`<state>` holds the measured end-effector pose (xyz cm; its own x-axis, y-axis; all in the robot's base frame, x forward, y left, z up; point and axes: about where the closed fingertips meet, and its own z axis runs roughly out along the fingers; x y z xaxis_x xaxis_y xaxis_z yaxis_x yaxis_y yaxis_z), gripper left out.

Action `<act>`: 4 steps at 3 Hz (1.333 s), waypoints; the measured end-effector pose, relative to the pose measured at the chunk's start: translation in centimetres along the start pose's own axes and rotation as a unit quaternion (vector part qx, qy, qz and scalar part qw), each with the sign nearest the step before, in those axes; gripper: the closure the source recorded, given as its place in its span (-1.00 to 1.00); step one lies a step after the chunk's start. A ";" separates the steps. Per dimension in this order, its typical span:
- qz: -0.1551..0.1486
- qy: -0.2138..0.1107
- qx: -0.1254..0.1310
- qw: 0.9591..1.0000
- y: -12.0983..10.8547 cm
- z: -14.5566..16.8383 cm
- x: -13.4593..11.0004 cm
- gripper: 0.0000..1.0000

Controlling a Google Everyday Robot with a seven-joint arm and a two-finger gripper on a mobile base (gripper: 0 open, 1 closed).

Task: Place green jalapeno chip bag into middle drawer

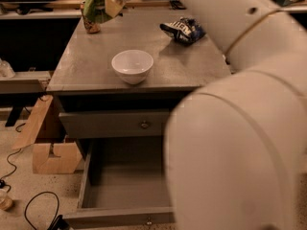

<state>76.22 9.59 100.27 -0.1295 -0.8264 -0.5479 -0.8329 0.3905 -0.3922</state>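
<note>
My gripper [111,3] is at the top of the camera view, above the back left of the grey table [192,66]. It is shut on the green jalapeno chip bag [96,5], which hangs in the air above the tabletop. The middle drawer [129,181] stands pulled open below the table, with a flat grey inside and nothing showing in it. My large white arm [240,128] fills the right side and hides the drawer's right part.
A white bowl [132,65] sits near the table's front edge. A dark blue-and-white chip bag [182,30] lies at the back right. A brownish can [91,26] stands behind the held bag. A closed drawer front with a round knob [144,124] is above the open drawer. A cardboard box and cables lie on the floor to the left.
</note>
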 end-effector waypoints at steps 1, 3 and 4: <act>-0.006 -0.053 0.000 0.999 2.2 -7.0 2.1 1.00; -0.088 -0.029 -0.055 0.994 11.9 -10.8 15.9 1.00; -0.109 -0.026 -0.073 0.991 14.7 -10.5 21.7 1.00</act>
<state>55.51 -6.85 90.44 0.0863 -0.8617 -0.5000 -0.9075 0.1392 -0.3964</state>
